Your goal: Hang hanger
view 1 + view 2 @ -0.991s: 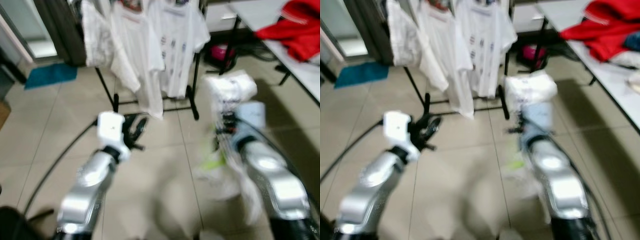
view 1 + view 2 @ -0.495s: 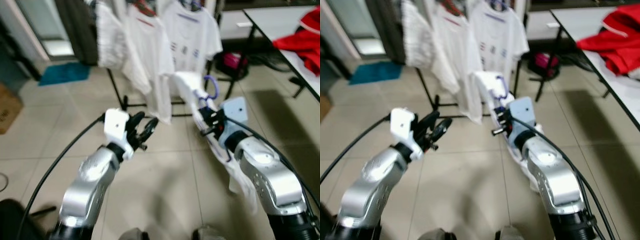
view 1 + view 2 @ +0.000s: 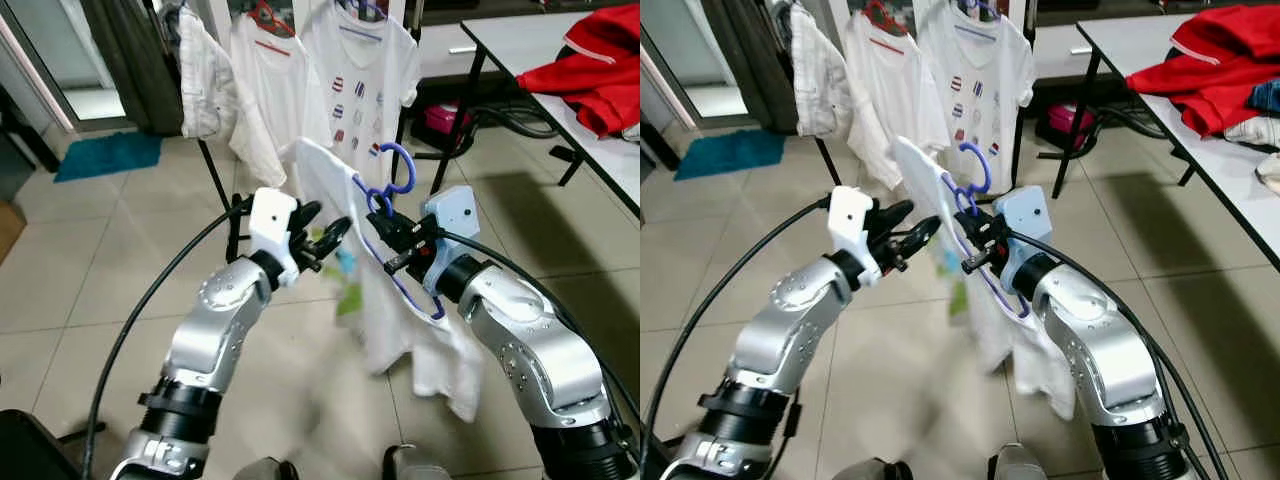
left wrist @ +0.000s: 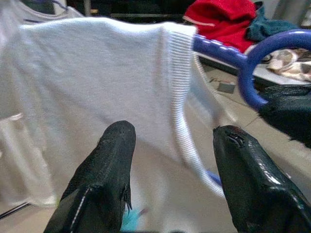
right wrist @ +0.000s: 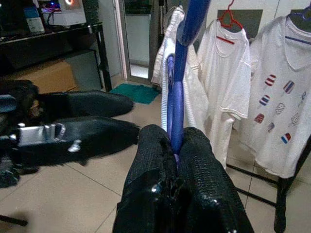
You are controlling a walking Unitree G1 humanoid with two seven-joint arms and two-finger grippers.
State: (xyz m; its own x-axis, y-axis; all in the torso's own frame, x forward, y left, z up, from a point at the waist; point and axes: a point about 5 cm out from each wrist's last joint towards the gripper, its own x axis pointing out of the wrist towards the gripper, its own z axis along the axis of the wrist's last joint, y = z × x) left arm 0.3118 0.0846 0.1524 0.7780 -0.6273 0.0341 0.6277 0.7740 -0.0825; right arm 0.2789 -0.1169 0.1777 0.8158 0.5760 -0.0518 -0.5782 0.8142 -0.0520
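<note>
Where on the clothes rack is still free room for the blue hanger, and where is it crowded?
The right gripper holds the blue hanger with its white shirt. On the rack, three shirts hang crowded. Its rail lies above the frame, so free room cannot be judged. Bare floor lies left.

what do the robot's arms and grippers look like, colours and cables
Both arms are glossy silver with black collars at the base. The left gripper has long black fingers and a white wrist block; the right gripper has black fingers and a pale blue wrist block. Black cables loop from each wrist.
</note>
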